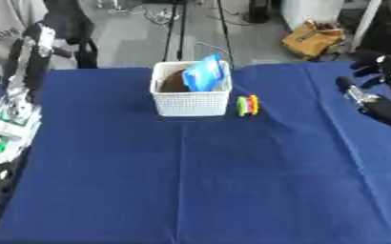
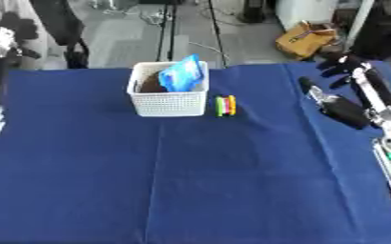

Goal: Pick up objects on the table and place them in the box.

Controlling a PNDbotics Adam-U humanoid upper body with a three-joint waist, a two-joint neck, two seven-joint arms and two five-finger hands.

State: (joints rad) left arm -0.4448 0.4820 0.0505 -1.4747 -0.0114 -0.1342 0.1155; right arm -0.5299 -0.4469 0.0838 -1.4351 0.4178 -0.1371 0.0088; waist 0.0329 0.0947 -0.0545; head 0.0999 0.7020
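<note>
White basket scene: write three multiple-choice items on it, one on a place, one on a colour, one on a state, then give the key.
1. Where does the small multicoloured object lie?
A. inside the basket
B. on the cloth right of the basket
C. in a robot hand

2. What colour is the tablecloth?
A. blue
B. red
C. white

3. The white basket is
A. overturned
B. upright and empty
C. upright, holding a blue packet

Key: 1 B, it rests beside the basket's right wall. 2 A, blue cloth covers the table. 3 C, the packet sticks up from the basket.
</note>
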